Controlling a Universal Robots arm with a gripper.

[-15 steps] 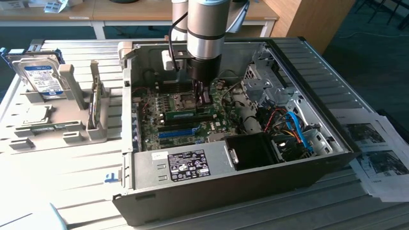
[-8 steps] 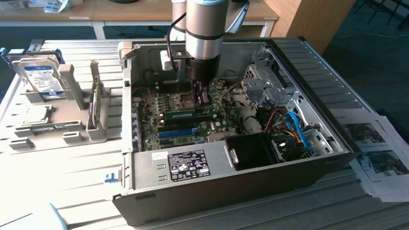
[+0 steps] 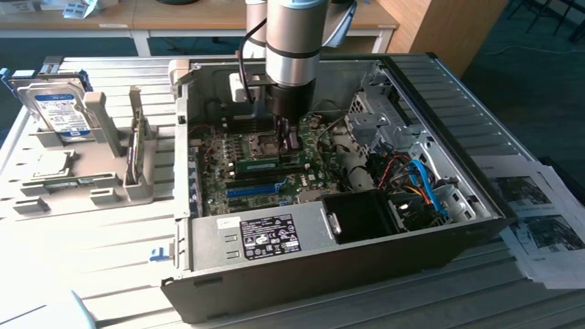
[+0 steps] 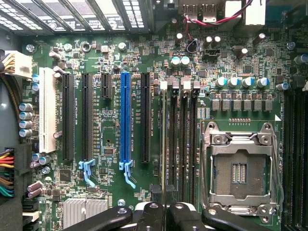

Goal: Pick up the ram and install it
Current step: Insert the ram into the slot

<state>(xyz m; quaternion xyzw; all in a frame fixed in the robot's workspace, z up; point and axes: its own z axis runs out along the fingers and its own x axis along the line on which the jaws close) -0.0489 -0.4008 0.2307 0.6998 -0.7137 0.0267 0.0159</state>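
I have the gripper down inside the computer case, over the middle of the motherboard. Its fingers are drawn close together and look to be pinching one end of the ram. The ram stands on edge in line with the outermost memory slot, between the black expansion slot and the processor socket, well apart from the blue slot. I cannot tell whether it is fully seated.

As I judge it, the step in hand is the seating. To do it well I want the stick upright and parallel to the slot, its far end meeting the white latch, and the push straight down with no twist. Because the grip is at one end, the far end may ride high, so I watch for a tilt along the slot. I would go gently, as a skewed push could strain the board.
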